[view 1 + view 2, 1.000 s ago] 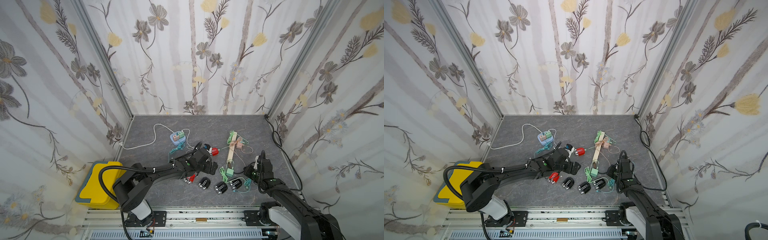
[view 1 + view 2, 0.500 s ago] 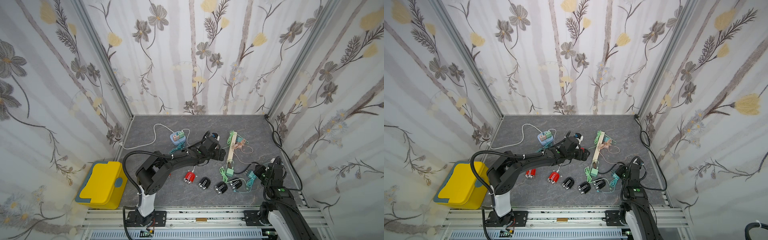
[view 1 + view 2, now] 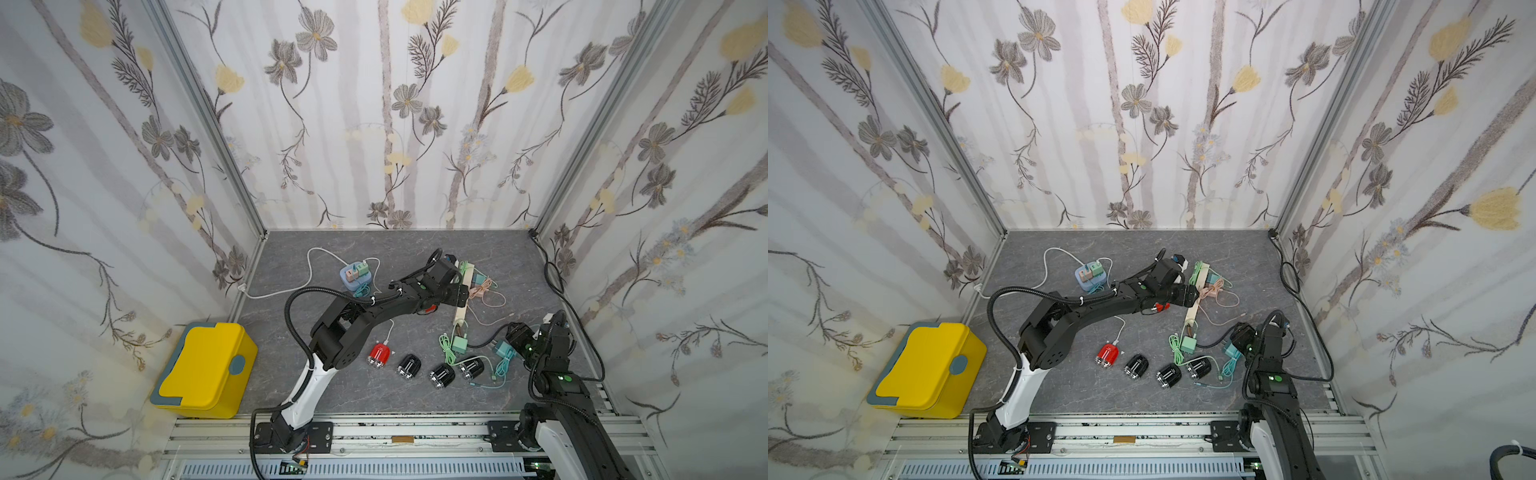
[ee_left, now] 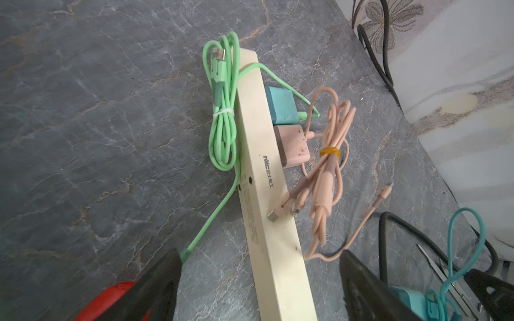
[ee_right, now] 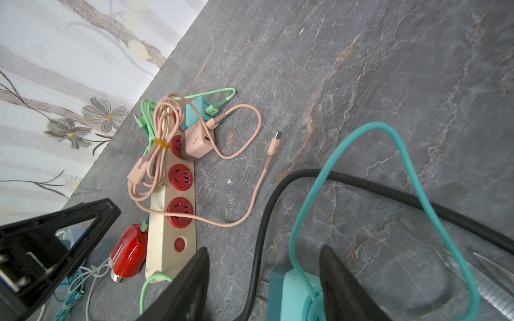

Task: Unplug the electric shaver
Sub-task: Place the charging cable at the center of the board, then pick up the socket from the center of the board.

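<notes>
Over the last second the left arm has swung away from the row of shavers (image 3: 409,365) by the front edge of the worktop (image 3: 374,249). It now reaches toward the middle, where the power strip (image 4: 261,155) lies. The left gripper (image 4: 258,255) has narrowed only slightly: its jaws stand wide, one on each side of the strip, holding nothing.

The right arm has drawn back toward the right edge, and the right gripper (image 5: 264,248) has gone from nearly closed to clearly apart. The teal charger (image 5: 292,294) lies on the worktop between its fingers, prongs bare and not clamped.

The red shaver (image 5: 129,251) lies just beside the switch end of the strip, on the side toward the left edge. In both top views it is mostly under the left arm. A green cable (image 4: 222,114) runs from its bundle at the strip's far end into the shaver's end, so this shaver looks not yet unplugged. The left gripper's new place suggests that plug comes next, while the right gripper, having let go, seems done with its part.
</notes>
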